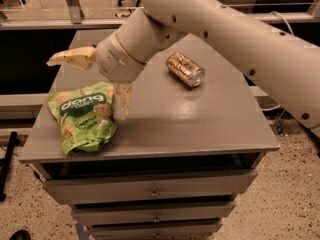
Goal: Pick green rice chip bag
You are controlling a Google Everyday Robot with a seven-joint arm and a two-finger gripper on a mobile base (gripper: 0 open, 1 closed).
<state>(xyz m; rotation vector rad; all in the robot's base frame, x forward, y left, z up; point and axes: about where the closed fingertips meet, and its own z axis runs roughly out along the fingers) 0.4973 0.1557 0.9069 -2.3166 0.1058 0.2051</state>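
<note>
Camera view shows the tool (86,89) above the left part of the table (200,124), over the upper edge of the green rice chip bag (82,116). I read the tool as open: its two fingers (72,59) are spread wide apart, one reaching left past the bag's top corner, the other pointing down just beside the bag's right edge. Nothing is held between them.

Location of the task item: the bag lies flat on the table near the front-left corner, label up, its lower end slightly crumpled.

Handling notes (my judgement, not a reading):
1. The pouch looks light, soft and crinkly. I expect it to deform under pressure instead of resisting.
2. The film is probably slippery, and the chips inside are fragile, so I would close gently.
3. The best hold is likely across the puffed middle or a bunched edge, where the fingers can gather material. A flat corner could slide out.

Count of items in view:
- One green rice chip bag.
- One gold drink can (185,69), lying on its side, well apart from the bag toward the table's rear.
- One table, with three drawer fronts (150,190) showing below it.
- One tool, two fingers.
</note>
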